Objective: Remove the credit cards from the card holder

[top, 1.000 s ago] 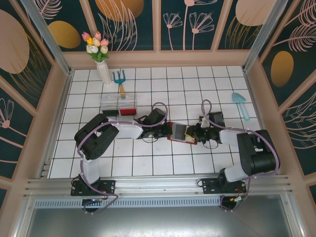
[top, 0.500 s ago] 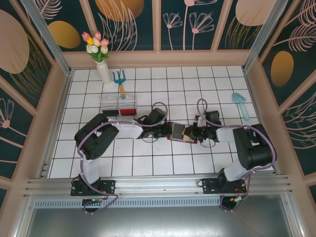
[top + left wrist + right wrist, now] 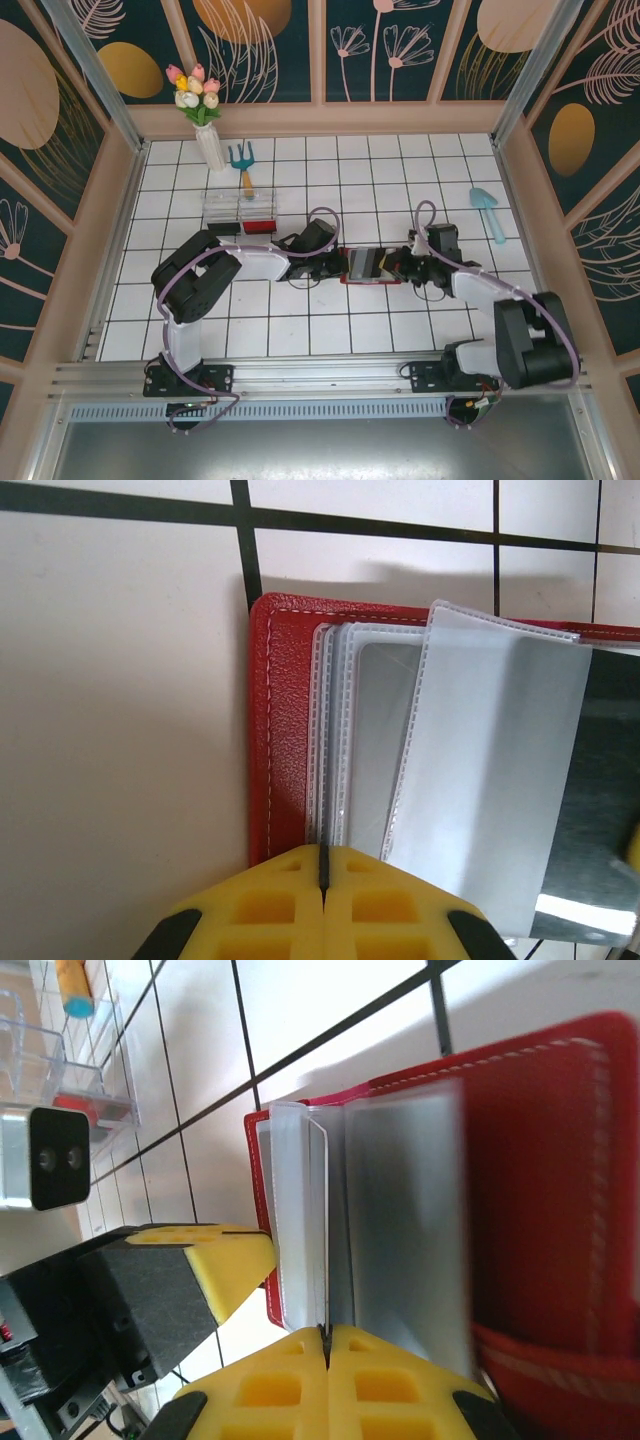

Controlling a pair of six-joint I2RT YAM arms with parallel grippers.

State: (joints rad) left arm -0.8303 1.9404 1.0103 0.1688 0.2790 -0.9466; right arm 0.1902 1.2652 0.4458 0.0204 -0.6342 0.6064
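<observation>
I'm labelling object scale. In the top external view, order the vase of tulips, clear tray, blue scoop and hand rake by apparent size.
1. vase of tulips, narrowly
2. clear tray
3. blue scoop and hand rake: too alike to rank

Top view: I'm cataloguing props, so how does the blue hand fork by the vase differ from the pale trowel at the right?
The blue pronged hand fork with a brown handle has tines and two colours; the pale turquoise trowel has a scoop blade and one colour. The fork lies back left, the trowel far right. Both lie flat on the white tiled table.
</observation>
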